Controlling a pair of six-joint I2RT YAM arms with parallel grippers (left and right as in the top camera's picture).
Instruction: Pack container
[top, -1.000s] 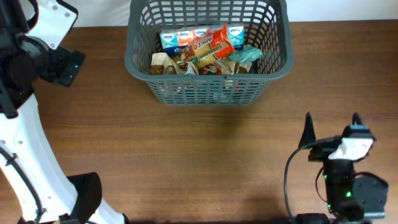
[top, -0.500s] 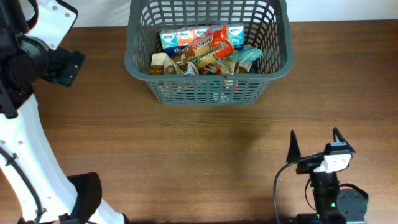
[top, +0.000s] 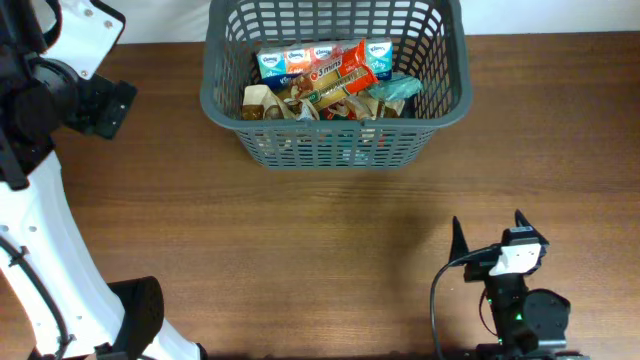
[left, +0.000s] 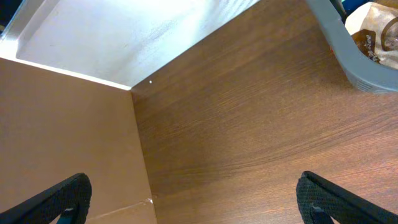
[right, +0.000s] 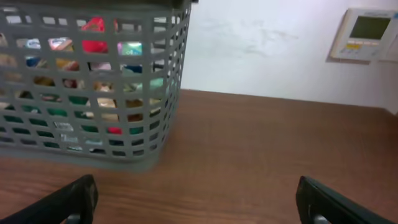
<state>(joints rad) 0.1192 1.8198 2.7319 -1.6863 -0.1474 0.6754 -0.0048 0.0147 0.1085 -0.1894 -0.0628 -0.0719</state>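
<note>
The container (top: 222, 100) is a dark grey lattice basket at the table's far middle, holding several snack packets (top: 330, 75). It also shows in the right wrist view (right: 163, 93) and its rim in the left wrist view (left: 348, 56). My right gripper (top: 488, 232) is open and empty near the front right of the table; its fingertips frame bare wood in the right wrist view (right: 196, 202). My left gripper (left: 196, 199) is open and empty over the table's left edge, well left of the basket. In the overhead view only the left arm's body shows; its fingers are hidden.
The brown wooden table (top: 300, 250) stretches between basket and arms. A white wall (right: 261, 43) with a wall panel (right: 367, 31) stands behind it. A brown surface (left: 62, 137) lies beyond the table's left edge.
My right arm has drawn back toward the front and shifted left, gripper still open. The left arm and the basket have not moved.
</note>
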